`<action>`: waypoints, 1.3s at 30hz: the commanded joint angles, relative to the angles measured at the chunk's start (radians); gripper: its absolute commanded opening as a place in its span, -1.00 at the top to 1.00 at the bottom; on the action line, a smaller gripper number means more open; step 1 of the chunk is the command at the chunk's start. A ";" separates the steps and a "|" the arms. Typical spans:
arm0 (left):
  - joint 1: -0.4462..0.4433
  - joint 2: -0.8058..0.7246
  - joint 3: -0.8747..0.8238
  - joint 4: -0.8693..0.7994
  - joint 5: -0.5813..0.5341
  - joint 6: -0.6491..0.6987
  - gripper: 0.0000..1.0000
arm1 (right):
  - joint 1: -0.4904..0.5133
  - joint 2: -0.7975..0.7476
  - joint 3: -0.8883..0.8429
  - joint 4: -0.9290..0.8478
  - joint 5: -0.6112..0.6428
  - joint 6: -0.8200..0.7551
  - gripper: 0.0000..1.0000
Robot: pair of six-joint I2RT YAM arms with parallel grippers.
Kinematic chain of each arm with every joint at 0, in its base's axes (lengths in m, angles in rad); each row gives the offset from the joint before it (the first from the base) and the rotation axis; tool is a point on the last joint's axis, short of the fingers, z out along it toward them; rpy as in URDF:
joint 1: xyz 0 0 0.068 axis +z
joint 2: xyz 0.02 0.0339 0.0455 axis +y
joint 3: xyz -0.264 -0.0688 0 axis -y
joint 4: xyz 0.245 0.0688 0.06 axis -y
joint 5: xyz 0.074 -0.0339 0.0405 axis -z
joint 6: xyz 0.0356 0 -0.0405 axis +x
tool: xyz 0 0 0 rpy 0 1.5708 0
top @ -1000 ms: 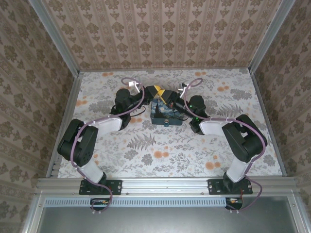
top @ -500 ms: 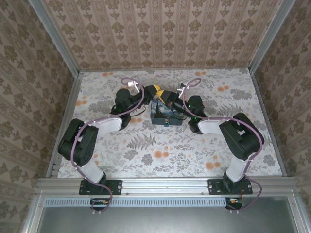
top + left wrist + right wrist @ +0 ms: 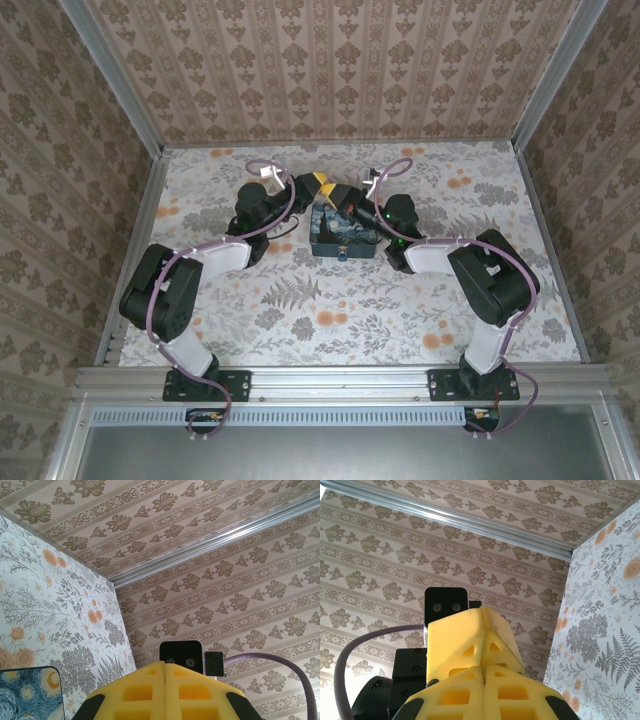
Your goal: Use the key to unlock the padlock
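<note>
Left gripper (image 3: 322, 182) and right gripper (image 3: 340, 193), each with yellow fingers (image 3: 455, 695) pressed together, meet above a blue-and-yellow printed rectangular box (image 3: 343, 236).

Floral-patterned table (image 3: 330, 305), Starry Night box (image 3: 341, 238) toward its back

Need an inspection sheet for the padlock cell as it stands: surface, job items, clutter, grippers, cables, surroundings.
Surface: floral-print table, flat, no spill seen.
Job's things: padlock, a tiny teal spot at the near edge of the Starry Night box; too small to tell if it is locked.
Clutter: nothing seen.
Grippers: left gripper and right gripper are both shut, tip to tip at the box's far side.
Cables: a purple cable loops along each arm; no snag seen.
Surroundings: patterned walls on three sides, aluminium rail at the near edge.
</note>
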 commanded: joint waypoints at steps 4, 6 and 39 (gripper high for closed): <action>0.051 -0.060 -0.039 0.023 0.042 -0.011 0.10 | -0.036 -0.029 -0.052 0.041 -0.015 -0.012 1.00; 0.103 -0.104 -0.061 -0.005 0.048 -0.001 -0.02 | -0.052 -0.048 -0.081 0.045 -0.024 -0.020 1.00; -0.249 -0.236 -0.141 -0.819 -0.145 0.681 -0.42 | -0.191 -0.140 -0.212 -0.328 -0.105 -0.189 1.00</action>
